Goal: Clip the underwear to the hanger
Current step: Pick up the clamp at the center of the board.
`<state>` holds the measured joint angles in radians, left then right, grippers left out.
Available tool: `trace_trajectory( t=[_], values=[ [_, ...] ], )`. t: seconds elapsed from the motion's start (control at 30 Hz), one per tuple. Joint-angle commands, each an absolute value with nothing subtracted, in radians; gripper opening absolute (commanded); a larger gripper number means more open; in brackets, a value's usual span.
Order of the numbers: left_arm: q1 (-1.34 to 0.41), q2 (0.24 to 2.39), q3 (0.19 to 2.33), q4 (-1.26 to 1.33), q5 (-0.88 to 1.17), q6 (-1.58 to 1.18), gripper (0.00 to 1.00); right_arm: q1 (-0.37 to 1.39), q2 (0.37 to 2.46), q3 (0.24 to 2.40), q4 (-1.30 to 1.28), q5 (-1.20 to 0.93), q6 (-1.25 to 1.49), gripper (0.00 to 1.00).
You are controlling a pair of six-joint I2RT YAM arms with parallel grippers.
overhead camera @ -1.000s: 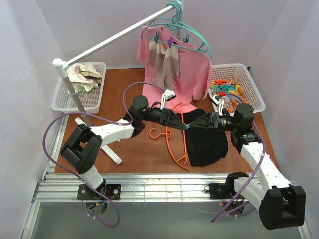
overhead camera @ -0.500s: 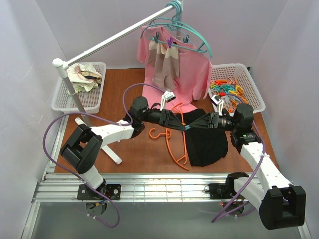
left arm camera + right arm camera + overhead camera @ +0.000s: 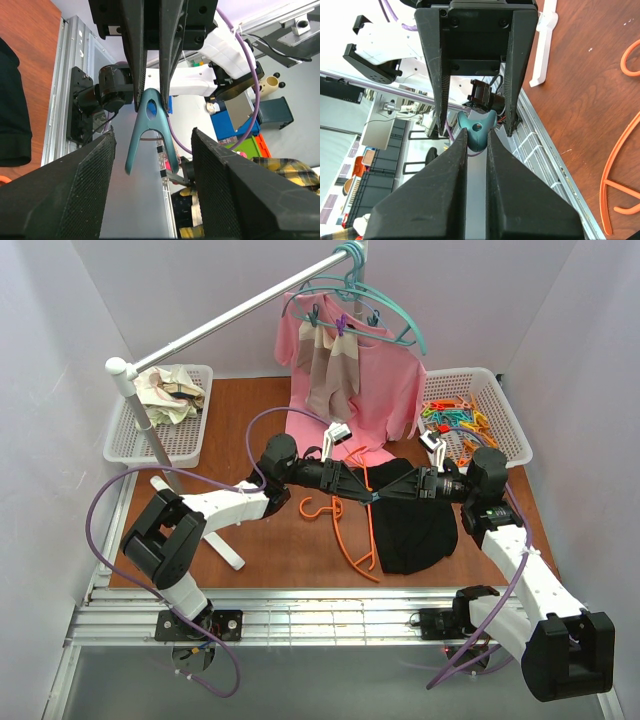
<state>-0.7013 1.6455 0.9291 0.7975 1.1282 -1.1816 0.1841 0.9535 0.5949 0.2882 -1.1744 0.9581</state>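
Now the right gripper (image 3: 476, 136) pinches a teal clothespin (image 3: 150, 114) while the left gripper (image 3: 367, 493) has its jaws parted around it, at the underwear's (image 3: 420, 528) ten o'clock.

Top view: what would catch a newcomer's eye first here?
The right pincer and left pincer meet tip to tip over the middle of the table, the right shut on a teal clothespin, the left open either side of it. Below them lie the orange hanger and black underwear; a pink shirt hangs from the rail behind.
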Motion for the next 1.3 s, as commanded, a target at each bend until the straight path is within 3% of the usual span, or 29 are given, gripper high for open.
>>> trace_trajectory(
  t=[0.0, 0.2, 0.43, 0.57, 0.9, 1.27],
  values=[
    [-0.698, 1.597, 0.923, 0.812, 1.091, -1.157, 0.55, 0.187, 0.950, 0.621, 0.313, -1.178, 0.948, 0.01],
    [-0.698, 1.565, 0.908, 0.761, 1.045, -1.121, 0.61, 0.187, 0.940, 0.621, 0.311, -1.143, 0.946, 0.01],
    [-0.698, 1.414, 0.839, 0.661, 0.803, -1.026, 0.70, 0.187, 0.897, 0.614, 0.327, -1.036, 0.953, 0.01],
    [-0.704, 1.368, 0.799, 0.677, 0.675, -1.052, 0.73, 0.187, 0.885, 0.562, 0.478, -0.982, 1.061, 0.01],
    [-0.767, 1.353, 0.828, 0.574, 0.463, -1.045, 0.73, 0.189, 0.905, 0.488, 0.764, -0.934, 1.248, 0.01],
    [-0.787, 1.354, 0.831, 0.594, 0.428, -1.046, 0.73, 0.199, 0.927, 0.459, 0.867, -0.920, 1.301, 0.01]
  ],
)
